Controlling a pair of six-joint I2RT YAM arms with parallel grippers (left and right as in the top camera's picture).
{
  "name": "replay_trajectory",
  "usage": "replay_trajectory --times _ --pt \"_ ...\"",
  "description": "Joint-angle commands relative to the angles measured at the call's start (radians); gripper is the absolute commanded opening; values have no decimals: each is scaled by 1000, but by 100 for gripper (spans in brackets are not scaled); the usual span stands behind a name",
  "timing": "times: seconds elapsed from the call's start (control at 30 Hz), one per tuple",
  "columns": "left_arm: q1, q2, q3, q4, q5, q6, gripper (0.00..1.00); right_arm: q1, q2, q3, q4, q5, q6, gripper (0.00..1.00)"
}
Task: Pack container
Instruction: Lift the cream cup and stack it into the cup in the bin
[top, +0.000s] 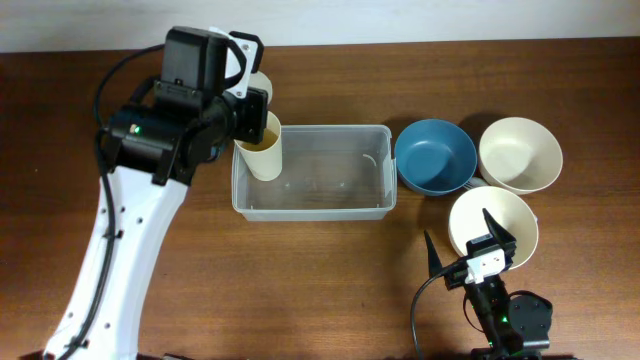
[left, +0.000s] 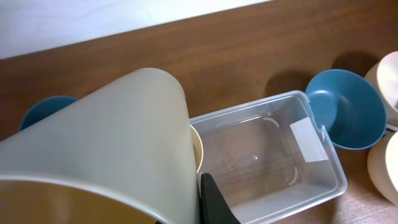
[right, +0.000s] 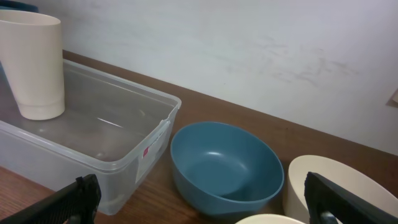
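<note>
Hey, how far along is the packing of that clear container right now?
Done: a cream cup stands inside the left end of the container, which otherwise holds nothing.
In hand: the left gripper is shut on a second cream cup, not yet released.
Left: two blue bowls and two cream bowls sit on the table beside it; the right gripper is open, empty.

The container (top: 310, 212) is clear, the cups (top: 266, 152) cream; two blue bowls (top: 434, 156), two cream bowls (top: 520, 154), dark brown wood-grain table (top: 300, 290).
</note>
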Motion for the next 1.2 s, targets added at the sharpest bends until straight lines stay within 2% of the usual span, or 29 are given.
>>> replay_trajectory --times 0.0,0.2,0.47,0.77,0.97,1.17 --pt "0 27 14 6 6 17 2 6 -4 -5 -6 -6 -3 99" --pt "0 31 14 -12 7 16 1 6 -4 -5 -6 -6 -3 99" --pt "0 31 14 -123 6 16 2 6 -4 -5 -6 -6 -3 99" --pt "-3 34 14 -122 11 16 1 6 -4 -5 -6 -6 -3 99" --pt "-53 47 14 -122 13 16 2 6 -4 -5 -6 -6 -3 99" --pt "-65 68 14 -138 -44 16 1 6 -4 -5 -6 -6 -3 99"
